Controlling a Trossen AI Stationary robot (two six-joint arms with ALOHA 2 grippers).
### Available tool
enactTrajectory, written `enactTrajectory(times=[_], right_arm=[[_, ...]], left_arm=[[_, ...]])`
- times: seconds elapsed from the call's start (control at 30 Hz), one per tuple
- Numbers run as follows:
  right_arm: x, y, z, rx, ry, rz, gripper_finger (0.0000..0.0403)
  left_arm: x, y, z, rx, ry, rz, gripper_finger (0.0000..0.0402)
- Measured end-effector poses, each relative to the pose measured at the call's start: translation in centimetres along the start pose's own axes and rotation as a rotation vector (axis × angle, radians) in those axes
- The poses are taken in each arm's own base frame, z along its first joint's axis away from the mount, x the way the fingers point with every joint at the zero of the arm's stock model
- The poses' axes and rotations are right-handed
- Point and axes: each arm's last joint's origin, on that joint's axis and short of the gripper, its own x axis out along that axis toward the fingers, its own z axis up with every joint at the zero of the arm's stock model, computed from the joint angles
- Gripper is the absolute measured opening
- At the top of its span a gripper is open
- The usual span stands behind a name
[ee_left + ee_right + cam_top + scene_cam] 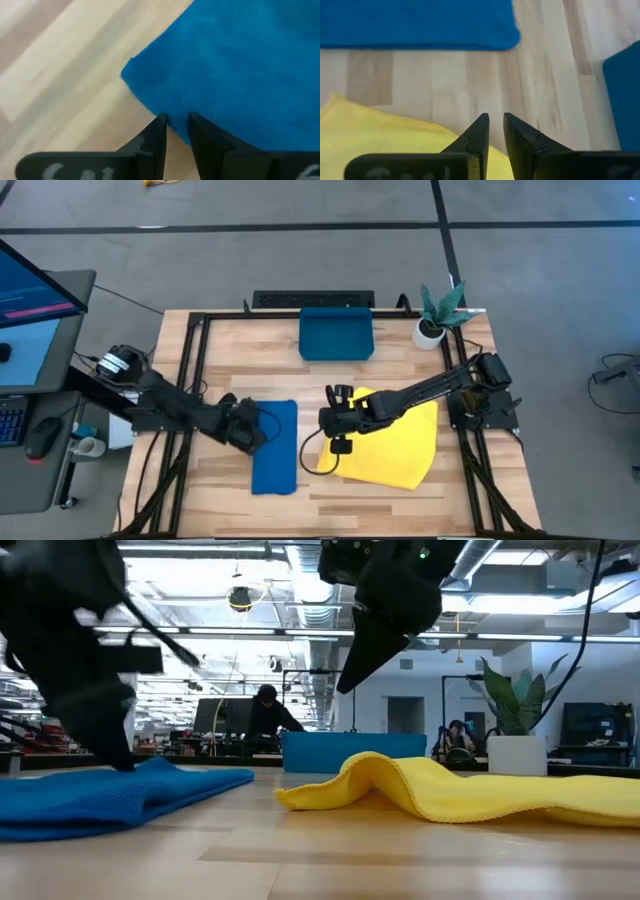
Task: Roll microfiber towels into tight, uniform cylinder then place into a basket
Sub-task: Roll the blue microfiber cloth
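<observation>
The blue towel (274,445) lies flat as a narrow folded strip on the table's left half. The yellow towel (395,438) lies spread on the right half, and its left edge (350,775) bulges up in a fold. The teal basket (336,333) stands at the far middle. My left gripper (250,432) points down at the blue towel's left edge (150,107), with a narrow gap between its fingers. My right gripper (335,420) hangs well above the yellow towel's left edge (420,135). Its fingers are also narrowly apart, with nothing between them. My left gripper comes slanting down from the table's left at the blue towel's left edge (165,125). Its fingertips (118,755) reach down to the cloth. I cannot tell whether they touch it.
A white pot with a green plant (432,328) stands at the far right corner. Black frame rails (190,370) run along the table's sides. A monitor (35,310) stands off the left edge. People (268,715) sit in the room beyond.
</observation>
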Motion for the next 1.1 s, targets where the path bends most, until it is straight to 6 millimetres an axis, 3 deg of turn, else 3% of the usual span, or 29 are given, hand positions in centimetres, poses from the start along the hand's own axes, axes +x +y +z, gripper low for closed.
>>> enactTrajectory(times=[0.2, 0.37, 0.5, 0.7, 1.1], right_arm=[[0.1, -0.3, 0.0, 0.016, 0.002, -0.004, 0.0082], [0.0, 0.1, 0.0, 0.048, -0.002, 0.003, 0.0082], [-0.1, 0.4, 0.0, 0.051, -0.003, 0.007, 0.0082], [-0.4, 1.2, -0.1, 0.037, -0.009, 0.018, 0.0082], [-0.7, 1.9, -0.2, 0.022, -0.018, 0.029, 0.0082]], left_arm=[[-2.3, -0.7, 0.3, 0.034, -0.141, -0.128, 0.0074], [-2.6, -2.4, 1.0, 0.192, -0.236, -0.246, 0.0074], [-1.5, -3.9, 1.3, 0.338, -0.254, -0.314, 0.0074], [1.0, -4.6, 1.9, 0.414, -0.178, -0.383, 0.0074], [3.8, -2.9, 4.2, 0.322, -0.155, -0.268, 0.0074]])
